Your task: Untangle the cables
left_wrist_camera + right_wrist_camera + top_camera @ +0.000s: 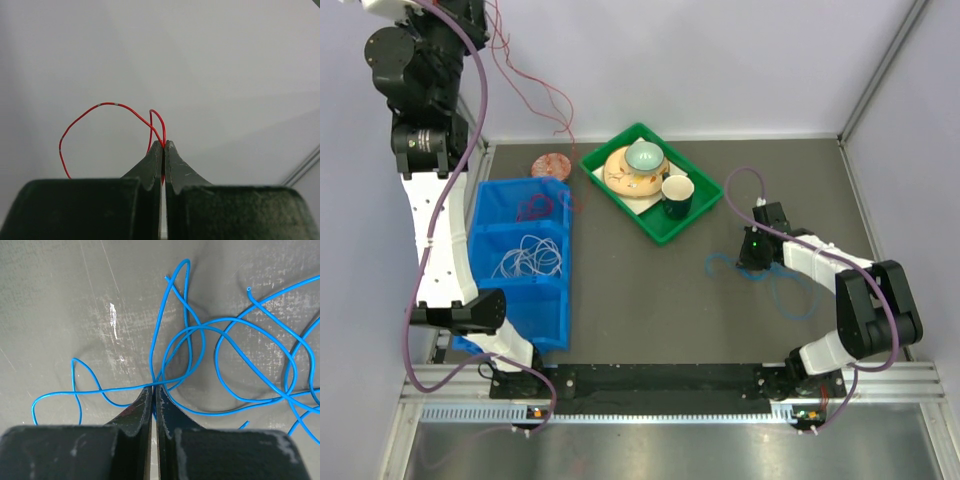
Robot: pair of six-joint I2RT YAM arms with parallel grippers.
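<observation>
The left gripper [163, 145] is clamped shut on the red cable [100, 105] and held high, likely to draw it free. Its length is strung toward 5 o'clock into the blue bin [560, 300]. The right gripper [152, 389] is closed on the blue cable [220, 335], whose loops are sprawled toward 3 o'clock on the table [650, 290].

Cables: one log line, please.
left gripper shut on red cable | right gripper shut on blue cable | white cable in bin
</observation>
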